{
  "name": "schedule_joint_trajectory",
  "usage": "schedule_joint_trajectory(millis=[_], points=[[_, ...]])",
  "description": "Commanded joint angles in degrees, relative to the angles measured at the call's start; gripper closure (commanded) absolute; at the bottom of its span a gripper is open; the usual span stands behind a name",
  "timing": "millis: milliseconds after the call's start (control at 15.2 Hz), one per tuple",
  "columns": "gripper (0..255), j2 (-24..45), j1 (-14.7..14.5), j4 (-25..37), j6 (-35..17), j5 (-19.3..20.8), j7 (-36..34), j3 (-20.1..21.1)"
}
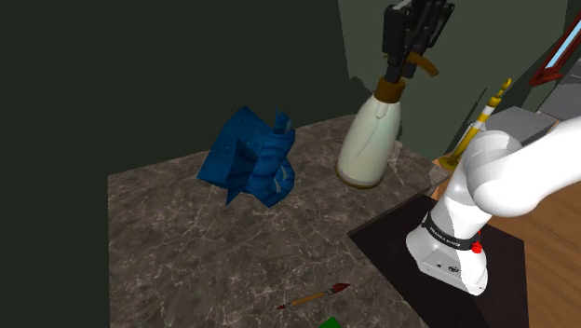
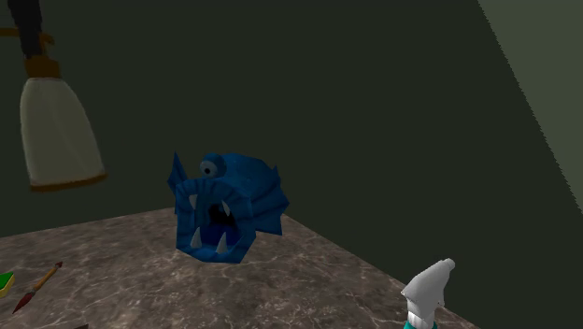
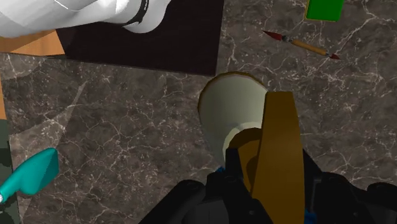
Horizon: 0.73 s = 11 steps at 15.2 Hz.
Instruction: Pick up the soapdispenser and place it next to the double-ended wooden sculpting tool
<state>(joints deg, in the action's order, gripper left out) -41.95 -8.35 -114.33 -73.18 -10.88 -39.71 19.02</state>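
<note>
The soap dispenser (image 1: 371, 140) is a cream bottle with a brown pump head. It hangs above the marble table top (image 1: 186, 242), near its far edge in the shoulder view. My gripper (image 1: 404, 67) is shut on its neck from above, and in the wrist view the fingers (image 3: 232, 175) clasp the neck below the brown spout. The second exterior view has the dispenser (image 2: 58, 131) lifted off the table at upper left. The double-ended sculpting tool (image 1: 314, 296), a thin wooden stick with red tips, lies flat near the table's front edge. The dispenser (image 3: 232, 114) is well apart from the tool (image 3: 302, 44).
A blue toothed fish head (image 1: 251, 157) stands mid-table, left of the dispenser. A small green block (image 3: 324, 9) lies beside the sculpting tool. A teal and white spray bottle (image 2: 428, 294) stands at a table corner. My dark stand (image 1: 382, 247) abuts the table.
</note>
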Motion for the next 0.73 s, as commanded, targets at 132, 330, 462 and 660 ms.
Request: schedule_joint_trajectory(millis=[132, 330, 462, 660], points=[[255, -0.8, -0.7, 3.5, 3.6, -2.7, -4.6, 3.1], [255, -0.8, -1.1, 6.8, 6.1, -5.0, -8.7, 5.9], [255, -0.5, -1.2, 9.3, 7.7, -6.5, -11.5, 7.9], [255, 0.4, -1.1, 13.6, 10.0, -8.9, -16.0, 11.2]])
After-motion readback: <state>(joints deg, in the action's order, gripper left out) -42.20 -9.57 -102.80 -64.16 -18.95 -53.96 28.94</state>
